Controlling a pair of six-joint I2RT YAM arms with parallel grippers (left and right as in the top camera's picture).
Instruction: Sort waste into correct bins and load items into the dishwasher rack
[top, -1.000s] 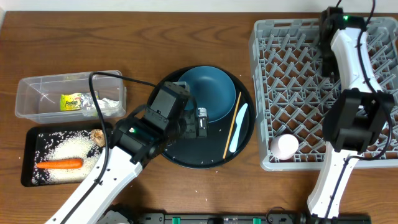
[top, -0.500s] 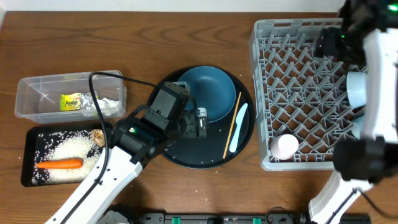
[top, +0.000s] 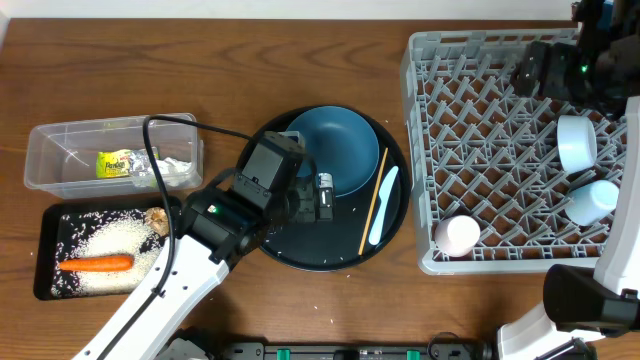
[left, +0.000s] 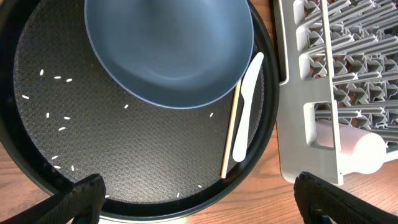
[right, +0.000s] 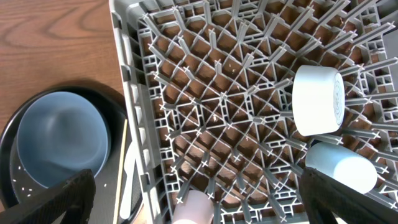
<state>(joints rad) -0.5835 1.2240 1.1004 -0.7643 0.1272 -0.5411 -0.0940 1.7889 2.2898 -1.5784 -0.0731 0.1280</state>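
Observation:
The dark-blue plate (top: 335, 150) lies on the round black tray (top: 290, 250), with the wooden chopstick (top: 373, 200) and the pale-blue utensil (top: 383, 207) beside it on the right. My left gripper (top: 322, 197) is open and empty, well above the tray's front part (left: 208, 199), short of the plate (left: 168, 50). The grey rack (top: 413, 150) holds the white bowl (top: 577, 142), the light-blue cup (top: 592, 200) and the pink cup (top: 459, 235). My right gripper (top: 535, 70) is open and empty, high over the rack (right: 199, 199).
The clear tub (top: 60, 150) holds the yellow-green wrapper (top: 120, 163) and the white tissue (top: 170, 172). The black rectangular tray (top: 50, 250) holds rice (top: 105, 240), the carrot (top: 95, 264) and the biscuit (top: 157, 218). A few rice grains (left: 62, 118) lie on the round tray.
My right arm has swung up, and now the white bowl and light-blue cup show in the rack. My left arm has not moved.

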